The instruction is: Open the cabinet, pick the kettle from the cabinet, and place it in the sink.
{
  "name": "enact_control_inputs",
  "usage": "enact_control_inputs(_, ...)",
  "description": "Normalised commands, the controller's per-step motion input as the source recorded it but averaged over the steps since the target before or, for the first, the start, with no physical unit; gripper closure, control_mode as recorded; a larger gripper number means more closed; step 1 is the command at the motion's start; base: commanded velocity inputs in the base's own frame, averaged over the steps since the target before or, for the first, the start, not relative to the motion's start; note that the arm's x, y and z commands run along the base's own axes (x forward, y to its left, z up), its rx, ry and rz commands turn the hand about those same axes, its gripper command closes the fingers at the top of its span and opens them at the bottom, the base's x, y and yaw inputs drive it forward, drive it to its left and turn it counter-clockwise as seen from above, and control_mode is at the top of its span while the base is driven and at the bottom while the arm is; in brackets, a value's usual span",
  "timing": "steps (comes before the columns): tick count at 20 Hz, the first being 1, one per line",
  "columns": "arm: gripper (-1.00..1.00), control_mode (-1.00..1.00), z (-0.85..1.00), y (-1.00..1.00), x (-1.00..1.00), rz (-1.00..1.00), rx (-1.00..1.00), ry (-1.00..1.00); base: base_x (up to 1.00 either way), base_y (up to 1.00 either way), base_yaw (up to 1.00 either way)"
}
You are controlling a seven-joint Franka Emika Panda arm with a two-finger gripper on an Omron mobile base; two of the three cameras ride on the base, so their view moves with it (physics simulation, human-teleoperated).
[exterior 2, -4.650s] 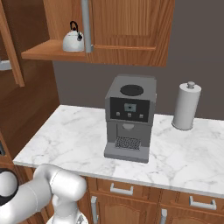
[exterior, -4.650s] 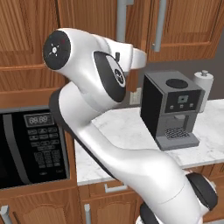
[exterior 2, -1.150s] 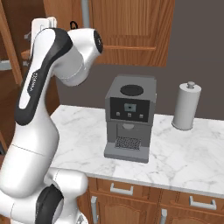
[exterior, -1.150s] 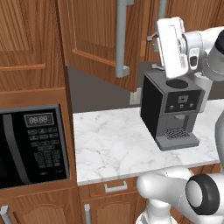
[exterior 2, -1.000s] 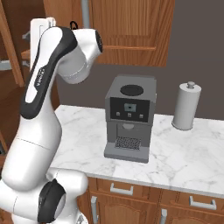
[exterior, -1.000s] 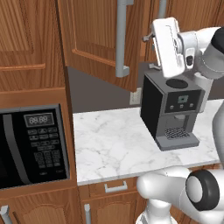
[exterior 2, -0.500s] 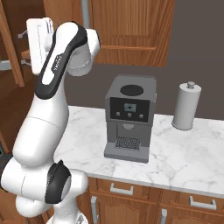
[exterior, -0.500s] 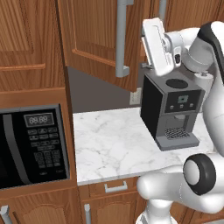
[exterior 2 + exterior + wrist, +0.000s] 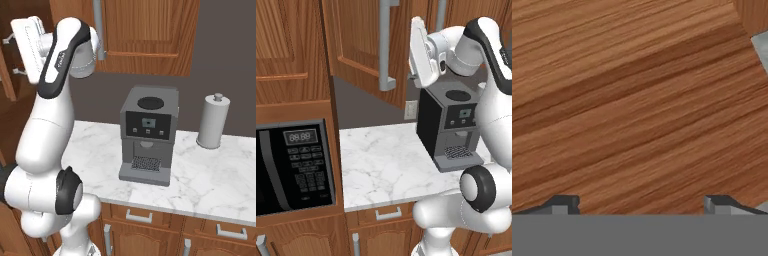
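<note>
Two dark fingertips [image 9: 562, 204] sit far apart at the bottom of the hand view, so our end effector [image 9: 641, 205] is wide open and holds nothing, with reddish wood grain of the cabinet [image 9: 363, 45] close in front of it. From the left base view, one cabinet door hangs swung out over the tabletop [image 9: 386, 162], its long grey handle [image 9: 385, 45] hanging down, and our white hand is raised just right of that door. We judge that the opening step is still under way and the reach for the kettle comes later. We cannot see the kettle or the sink from here. The next move calls for pushing the cabinet door further open. Below stand a black coffee machine [image 9: 148, 135] and a paper towel roll [image 9: 213, 121]; a microwave [image 9: 293, 167] sits to the left. The open door and the coffee machine crowd our path.
</note>
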Motion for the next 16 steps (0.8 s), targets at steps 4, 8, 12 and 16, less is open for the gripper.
enact_control_inputs(4, -1.0, -1.0, 0.0, 0.4, -0.24, 0.07, 0.0, -0.23, 0.0, 0.0, 0.0)
enact_control_inputs(8, -1.0, -1.0, -0.01, 0.43, -0.2, 0.01, 0.0, -0.19, 0.0, 0.0, 0.0)
enact_control_inputs(12, -1.0, -1.0, -0.04, 0.43, -0.16, 0.0, 0.0, -0.14, 0.0, 0.0, 0.0)
enact_control_inputs(16, -1.0, -1.0, -0.05, 0.43, -0.12, 0.0, 0.0, -0.11, 0.0, 0.0, 0.0)
